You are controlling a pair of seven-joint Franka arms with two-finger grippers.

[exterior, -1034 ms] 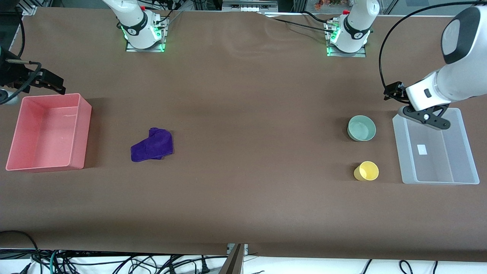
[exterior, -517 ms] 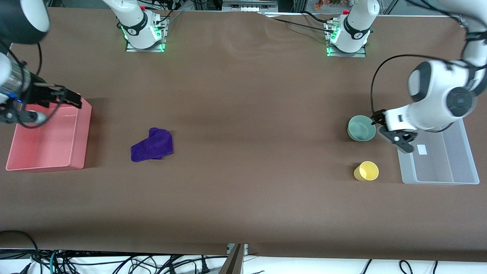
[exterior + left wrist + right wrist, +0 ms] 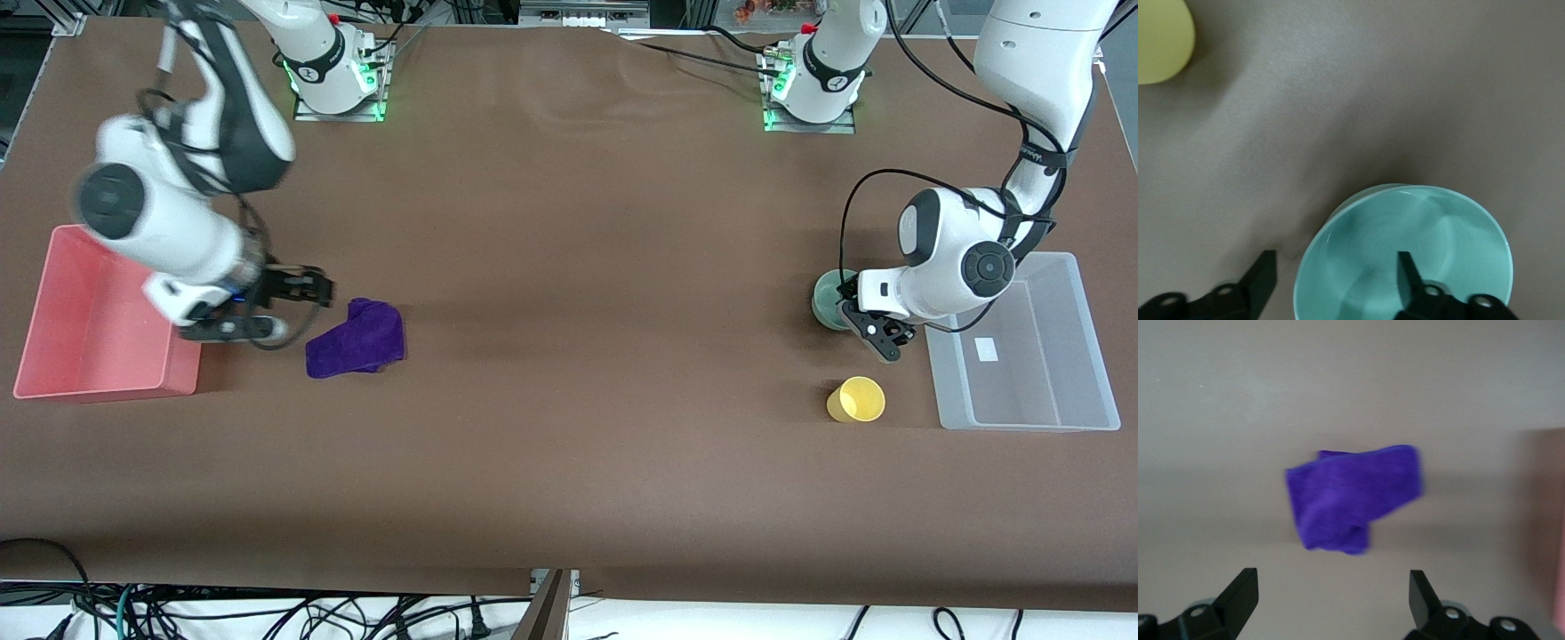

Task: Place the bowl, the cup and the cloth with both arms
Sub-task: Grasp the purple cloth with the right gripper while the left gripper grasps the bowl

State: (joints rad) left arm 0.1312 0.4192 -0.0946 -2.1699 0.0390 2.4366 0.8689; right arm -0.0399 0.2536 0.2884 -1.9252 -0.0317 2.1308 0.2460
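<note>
The mint-green bowl (image 3: 826, 299) stands beside the clear bin, partly hidden by my left gripper (image 3: 875, 332). In the left wrist view the open left gripper (image 3: 1335, 277) straddles the bowl (image 3: 1418, 227) rim, one finger inside and one outside. The yellow cup (image 3: 856, 399) lies nearer the front camera than the bowl and also shows in the left wrist view (image 3: 1161, 40). The purple cloth (image 3: 356, 339) lies crumpled on the table. My right gripper (image 3: 289, 309) is open and empty beside it, toward the pink bin. The right wrist view shows the cloth (image 3: 1355, 497) ahead of the open right gripper (image 3: 1331, 593).
A pink bin (image 3: 53, 378) stands at the right arm's end of the table. A clear plastic bin (image 3: 1031, 422) stands at the left arm's end, close beside the bowl and cup. Brown table surface lies between cloth and bowl.
My right gripper swung from over the pink bin to beside the cloth. My left gripper moved from over the clear bin down to the bowl's rim.
</note>
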